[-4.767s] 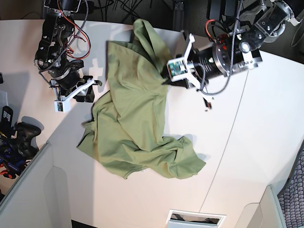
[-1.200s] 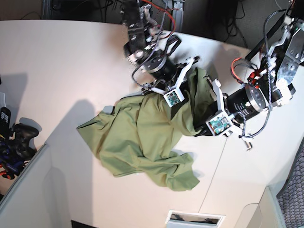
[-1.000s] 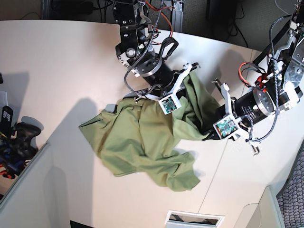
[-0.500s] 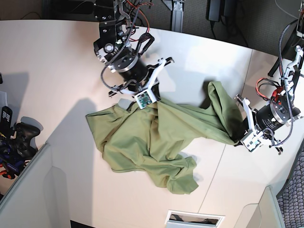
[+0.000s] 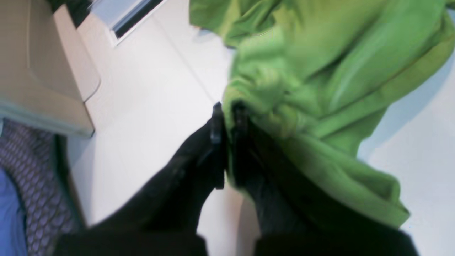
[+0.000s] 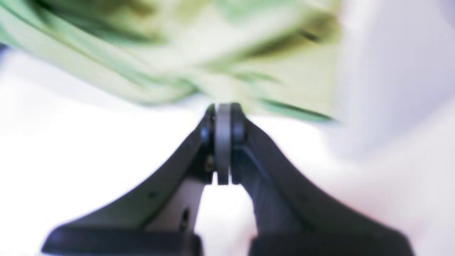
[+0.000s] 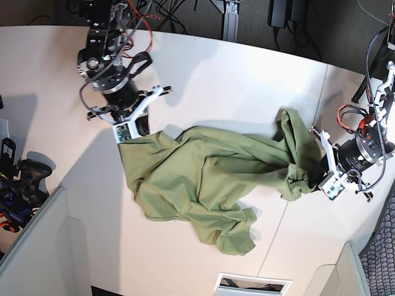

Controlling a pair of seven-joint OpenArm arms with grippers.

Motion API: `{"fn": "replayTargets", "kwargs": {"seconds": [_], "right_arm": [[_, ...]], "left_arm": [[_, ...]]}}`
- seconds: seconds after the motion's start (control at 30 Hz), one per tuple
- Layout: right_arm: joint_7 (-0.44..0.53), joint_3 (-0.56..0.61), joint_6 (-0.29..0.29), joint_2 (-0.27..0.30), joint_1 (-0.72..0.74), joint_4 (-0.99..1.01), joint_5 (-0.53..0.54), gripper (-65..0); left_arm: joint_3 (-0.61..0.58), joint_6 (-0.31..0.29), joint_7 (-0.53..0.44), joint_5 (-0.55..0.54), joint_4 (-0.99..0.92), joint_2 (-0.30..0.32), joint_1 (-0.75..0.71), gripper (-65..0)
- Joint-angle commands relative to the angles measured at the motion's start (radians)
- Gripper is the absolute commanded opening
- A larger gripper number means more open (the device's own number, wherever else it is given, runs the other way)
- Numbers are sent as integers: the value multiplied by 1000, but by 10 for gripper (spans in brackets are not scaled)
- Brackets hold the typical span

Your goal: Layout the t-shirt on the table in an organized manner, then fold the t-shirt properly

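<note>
Olive cotton t-shirt (image 7: 203,179) is lying bunched across the middle of the white tabletop (image 7: 55,80), spanning between the two arms, hem side crumpled toward the near edge.

Left pincer (image 5: 226,106) is pinching a fold of the shirt, jaws nearly together with fabric wedged between them; a hump of cloth is draping over it at the base view's right end. Right pincer (image 6: 223,110) is reading fully closed in its wrist view. That view is too blurred to confirm cloth between the tips; in the base view it is sitting right at the shirt's upper-left corner (image 7: 126,137), but it looks empty, with the corner lying on the table below.

Judgement: this is the spread-out phase, with the arms wide apart and the cloth partly spread; no folding yet.

Risks from here:
- Right grip may be holding only a thin edge or nothing, so more pull could be slipping the corner out and collapsing that side.
- Left is holding a bunched wad, not a clean corner, so a stretch would be keeping twists locked in and the layout would be ending up skewed.
- Left arm is working close to the tabletop's edge, so released cloth could be sliding off.
</note>
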State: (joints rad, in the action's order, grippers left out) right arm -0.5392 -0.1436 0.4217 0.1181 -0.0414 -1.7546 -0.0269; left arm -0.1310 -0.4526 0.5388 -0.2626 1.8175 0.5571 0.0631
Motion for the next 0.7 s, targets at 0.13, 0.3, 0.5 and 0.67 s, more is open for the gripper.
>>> {"fn": "replayTargets", "kwargs": {"seconds": [0.13, 0.3, 0.5, 0.67], "right_arm": [[27, -10, -7, 42, 16, -18, 10, -650], [26, -10, -6, 33, 16, -18, 135, -650], [0, 20, -2, -53, 16, -18, 298, -650], [5, 140, -2, -127, 16, -13, 290, -328]], "left_arm": [[8, -5, 50, -58, 14, 22, 17, -548], [8, -69, 87, -226, 14, 27, 17, -394], [8, -91, 87, -250, 14, 27, 17, -394], [8, -94, 87, -251, 14, 27, 17, -394]]}}
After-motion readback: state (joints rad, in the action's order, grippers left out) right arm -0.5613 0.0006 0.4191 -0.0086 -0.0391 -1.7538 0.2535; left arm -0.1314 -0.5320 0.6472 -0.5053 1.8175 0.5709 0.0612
